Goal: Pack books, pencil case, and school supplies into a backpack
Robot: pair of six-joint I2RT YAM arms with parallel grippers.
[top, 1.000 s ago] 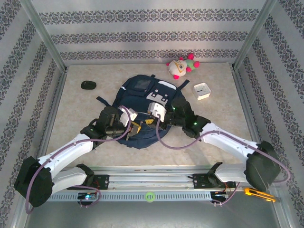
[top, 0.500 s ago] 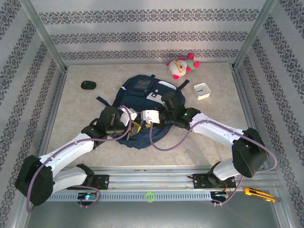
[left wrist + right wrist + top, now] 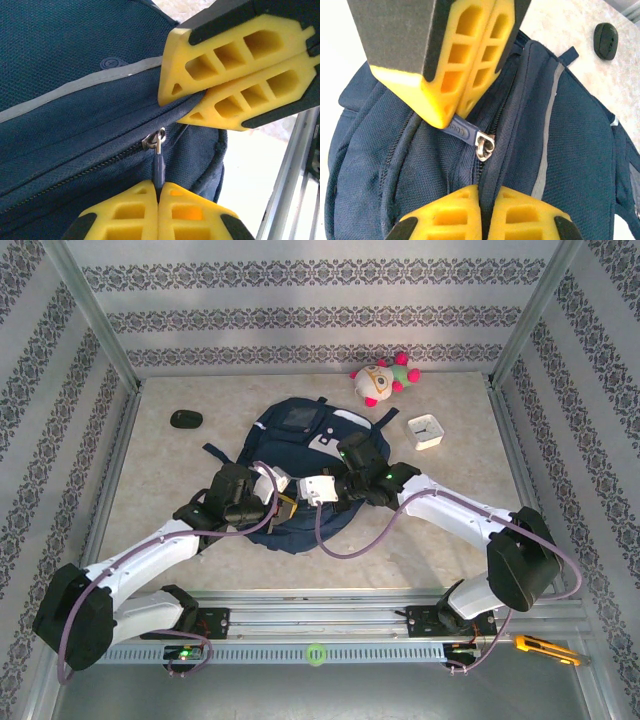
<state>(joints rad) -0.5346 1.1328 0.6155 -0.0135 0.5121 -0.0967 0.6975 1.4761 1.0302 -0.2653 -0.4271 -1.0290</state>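
Backpack (image 3: 75, 45): judged soft, limp; best taken by zipper pull (image 3: 158, 170).
Left gripper (image 3: 159, 191): clamped on pull.
Right gripper (image 3: 482, 190): pinched on fabric.

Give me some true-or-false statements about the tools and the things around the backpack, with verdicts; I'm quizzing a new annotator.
1. The left tool pinches the zipper pull. True.
2. The right tool hangs open above the backpack. False: it is shut on the backpack's fabric.
3. The white clock lies on the backpack. False: it sits on the table, right of the backpack and apart from it.
4. A plush toy lies on the table beyond the backpack. True.
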